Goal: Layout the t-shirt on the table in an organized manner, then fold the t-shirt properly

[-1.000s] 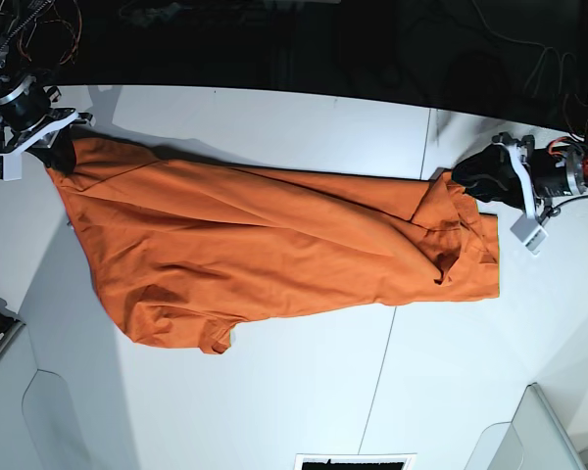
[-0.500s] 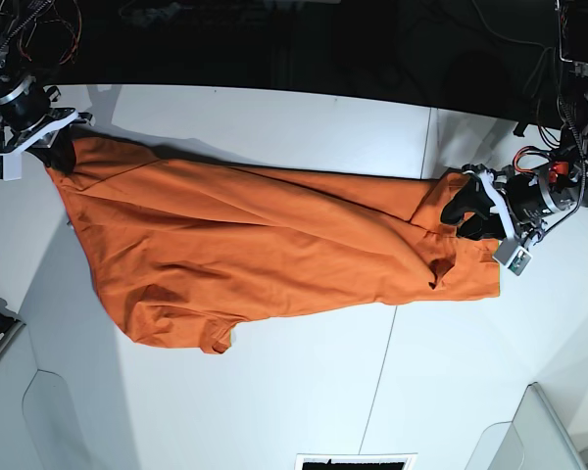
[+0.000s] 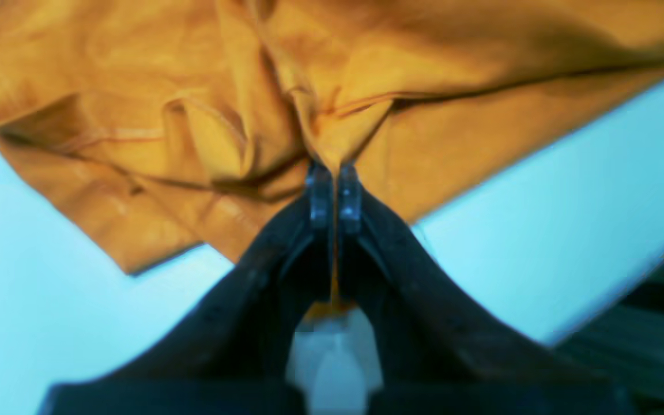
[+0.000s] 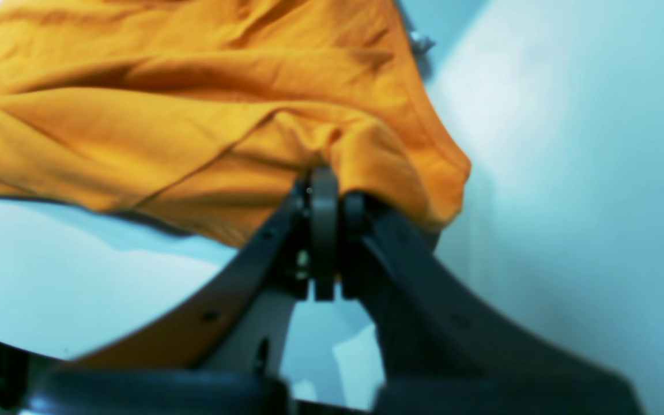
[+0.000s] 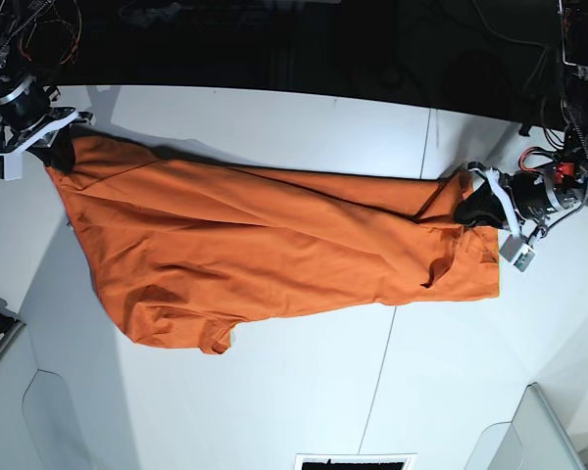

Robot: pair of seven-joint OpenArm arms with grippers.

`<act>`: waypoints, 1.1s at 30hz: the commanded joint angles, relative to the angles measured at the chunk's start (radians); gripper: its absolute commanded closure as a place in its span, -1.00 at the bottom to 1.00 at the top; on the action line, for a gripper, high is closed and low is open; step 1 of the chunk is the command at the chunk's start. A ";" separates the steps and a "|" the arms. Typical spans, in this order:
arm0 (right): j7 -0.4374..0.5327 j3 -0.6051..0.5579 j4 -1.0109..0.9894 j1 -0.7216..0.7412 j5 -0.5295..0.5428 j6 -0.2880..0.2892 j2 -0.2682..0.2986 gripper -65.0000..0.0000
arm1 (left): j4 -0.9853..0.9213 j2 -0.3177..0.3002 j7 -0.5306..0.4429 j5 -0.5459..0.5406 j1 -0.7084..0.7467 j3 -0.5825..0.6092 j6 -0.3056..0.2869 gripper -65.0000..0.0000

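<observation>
The left end effector (image 5: 473,209) has just clamped the t-shirt (image 5: 265,255), stretched along the worktop (image 5: 304,392), while the right end effector (image 5: 57,147) stays clamped on the opposite corner, so spreading can begin.

Left gripper (image 3: 335,193) is pinched tight on a fold of the orange t-shirt (image 3: 205,115); thin strip of cloth runs down btwn the dark fingers (image 3: 268,276). Shirt lies bunched & wrinkly on the white table (image 3: 539,230). Pic's blurry, so prob a hem/seam edge that's caught.
</observation>
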 commanded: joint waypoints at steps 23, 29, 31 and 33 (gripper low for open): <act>0.039 0.004 0.014 0.005 -0.027 0.007 0.033 0.96 | 0.415 -0.323 0.305 -0.569 0.430 -0.010 -0.009 0.48; 0.039 0.006 0.016 0.008 0.037 0.007 0.033 0.34 | 0.413 -0.323 0.226 -0.449 0.416 -0.010 -0.009 0.06; 0.037 0.013 0.018 0.024 0.055 0.007 0.033 0.34 | 0.413 -0.323 0.228 -0.449 0.398 -0.014 -0.009 0.06; 0.038 0.024 0.018 0.051 0.056 0.007 0.033 0.34 | 0.413 -0.323 0.230 -0.449 0.376 -0.030 -0.009 0.06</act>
